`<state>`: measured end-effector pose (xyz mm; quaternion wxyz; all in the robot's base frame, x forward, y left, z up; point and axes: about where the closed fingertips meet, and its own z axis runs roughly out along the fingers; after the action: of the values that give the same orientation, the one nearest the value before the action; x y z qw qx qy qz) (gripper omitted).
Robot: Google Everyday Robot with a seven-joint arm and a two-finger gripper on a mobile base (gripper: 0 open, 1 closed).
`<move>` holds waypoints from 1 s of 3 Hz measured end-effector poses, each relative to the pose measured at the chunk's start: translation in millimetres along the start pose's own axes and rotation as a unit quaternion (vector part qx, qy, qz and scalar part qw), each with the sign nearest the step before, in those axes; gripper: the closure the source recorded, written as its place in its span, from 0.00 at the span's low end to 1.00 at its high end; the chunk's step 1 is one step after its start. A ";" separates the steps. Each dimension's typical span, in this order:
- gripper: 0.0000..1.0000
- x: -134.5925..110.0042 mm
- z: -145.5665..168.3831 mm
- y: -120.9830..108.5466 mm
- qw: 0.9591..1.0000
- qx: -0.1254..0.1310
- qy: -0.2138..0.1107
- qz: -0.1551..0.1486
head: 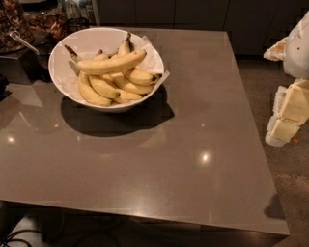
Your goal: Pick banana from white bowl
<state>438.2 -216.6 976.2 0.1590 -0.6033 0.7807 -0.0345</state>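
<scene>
The white bowl [58,72] stands at the back left of the brown table [159,159], with white paper lining showing at its rim. It holds several bananas. The banana [111,63], long, nearly straight and pale yellow with a dark stem at its left end, lies across the top of the pile. Shorter curved bananas [104,89] lie under it. My gripper [287,113] is at the right edge of the view, beyond the table's right side, far from the bowl. It holds nothing that I can see.
Glass containers of snacks [46,19] and a metal scoop [21,42] stand behind and left of the bowl. Dark cabinets [193,12] run along the back. The table's front edge [145,217] is near. Speckled floor [294,183] lies to the right.
</scene>
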 end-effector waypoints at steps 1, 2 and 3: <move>0.00 0.0 0.0 0.0 1.000 0.000 0.000 0.000; 0.00 -11.0 -3.2 0.9 1.000 0.012 0.010 -0.004; 0.00 -34.3 -6.5 -0.8 0.999 0.010 0.032 -0.007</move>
<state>444.6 -185.0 989.7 0.1398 -0.6054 0.7810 -0.0625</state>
